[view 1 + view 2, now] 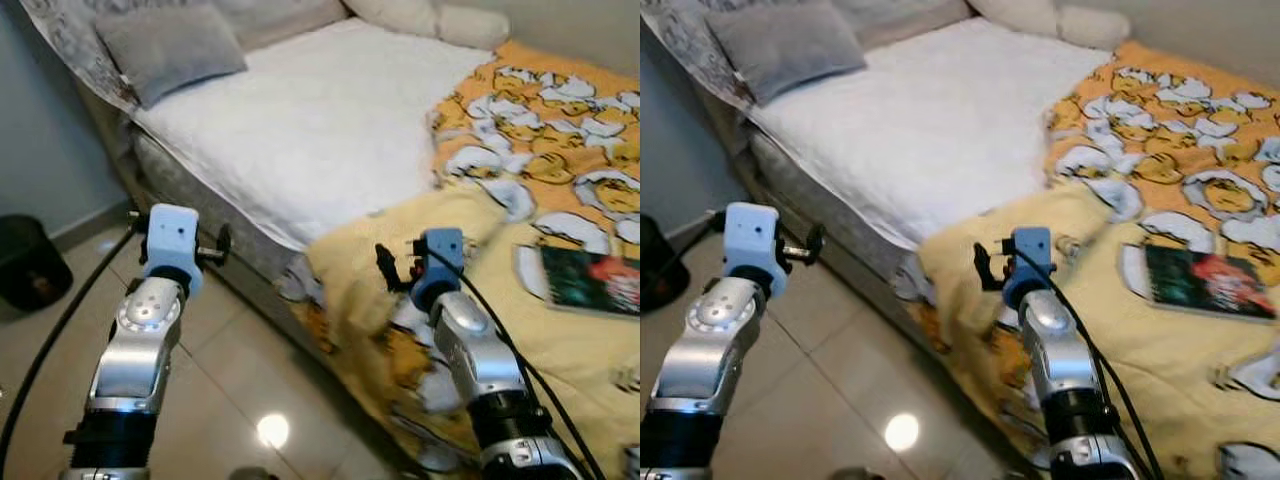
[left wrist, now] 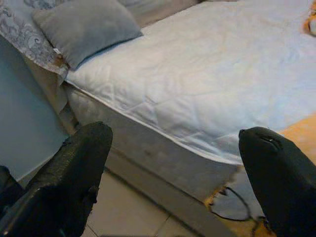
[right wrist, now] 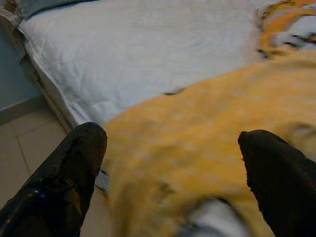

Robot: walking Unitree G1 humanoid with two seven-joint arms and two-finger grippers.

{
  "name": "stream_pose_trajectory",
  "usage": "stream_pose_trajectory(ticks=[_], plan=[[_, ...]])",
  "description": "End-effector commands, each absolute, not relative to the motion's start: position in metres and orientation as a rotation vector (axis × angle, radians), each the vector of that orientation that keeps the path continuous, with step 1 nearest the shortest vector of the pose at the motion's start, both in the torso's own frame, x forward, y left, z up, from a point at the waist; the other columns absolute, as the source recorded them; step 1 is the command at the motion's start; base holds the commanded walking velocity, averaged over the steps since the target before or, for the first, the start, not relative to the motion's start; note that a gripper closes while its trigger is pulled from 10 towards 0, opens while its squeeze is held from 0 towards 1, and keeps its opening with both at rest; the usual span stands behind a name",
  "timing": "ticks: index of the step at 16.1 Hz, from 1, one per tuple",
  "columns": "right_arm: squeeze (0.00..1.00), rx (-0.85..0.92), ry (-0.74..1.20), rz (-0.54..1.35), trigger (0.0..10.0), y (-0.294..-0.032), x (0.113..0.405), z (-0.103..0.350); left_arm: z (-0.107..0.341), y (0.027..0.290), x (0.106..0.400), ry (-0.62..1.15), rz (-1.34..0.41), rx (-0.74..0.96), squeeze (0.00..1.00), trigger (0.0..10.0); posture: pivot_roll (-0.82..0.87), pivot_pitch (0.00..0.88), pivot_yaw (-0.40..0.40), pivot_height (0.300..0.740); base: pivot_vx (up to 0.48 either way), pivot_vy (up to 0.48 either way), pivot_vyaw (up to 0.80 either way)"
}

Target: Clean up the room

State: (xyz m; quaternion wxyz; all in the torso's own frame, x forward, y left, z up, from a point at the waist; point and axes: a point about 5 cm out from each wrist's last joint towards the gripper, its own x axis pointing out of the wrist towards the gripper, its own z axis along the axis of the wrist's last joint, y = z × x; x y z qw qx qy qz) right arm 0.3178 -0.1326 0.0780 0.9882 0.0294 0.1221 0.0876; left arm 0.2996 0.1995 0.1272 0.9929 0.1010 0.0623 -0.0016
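Bed [image 1: 300, 140] with white quilted cover, seen from its side edge. A grey pillow [image 1: 165, 45] lies at the head of the bed; a yellow patterned blanket [image 1: 520, 250] covers the foot end and hangs over the edge toward the tiled floor [image 1: 220, 380]. A dark book [image 1: 590, 282] rests flat on the blanket. Left end effector [image 2: 173, 163] is held over the floor just beside the bed's edge, fingers spread apart, grasping nothing. Right end effector [image 3: 168, 168] is held over the hanging blanket at the bed's edge, fingers likewise released and apart. A dark bin [image 1: 28, 262] stands on the floor near the wall.
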Motion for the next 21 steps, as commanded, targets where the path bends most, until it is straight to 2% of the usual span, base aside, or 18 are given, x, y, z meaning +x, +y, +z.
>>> stream_pose_trajectory(ticks=[1, 6, 13, 21], plan=[[0.0, 0.054, 0.248, 0.15, 10.0, -0.143, 0.317, 0.076, 0.127, 0.194, 0.3, 0.12, -0.023, 0.211, 0.69, 10.0, 0.05, 0.0, 0.012, 0.74, 0.0, -0.409, 0.0], [0.0, 0.029, 0.25, 0.173, 10.0, -0.14, 0.316, 0.075, 0.126, 0.192, 0.3, 0.119, -0.027, 0.214, 0.69, 10.0, 0.05, 0.0, 0.011, 0.74, 0.0, -0.408, 0.56], [0.0, 0.04, 0.261, 0.186, 10.0, -0.142, 0.313, 0.071, 0.124, 0.19, 0.298, 0.121, -0.031, 0.214, 0.69, 10.0, 0.05, 0.0, 0.009, 0.74, 0.0, -0.406, 0.0], [0.0, 0.073, 0.286, 0.191, 10.0, -0.14, 0.311, 0.066, 0.116, 0.18, 0.296, 0.142, -0.109, 0.238, 0.69, 10.0, 0.06, 0.0, 0.007, 0.74, 0.0, 0.0, 0.0]])
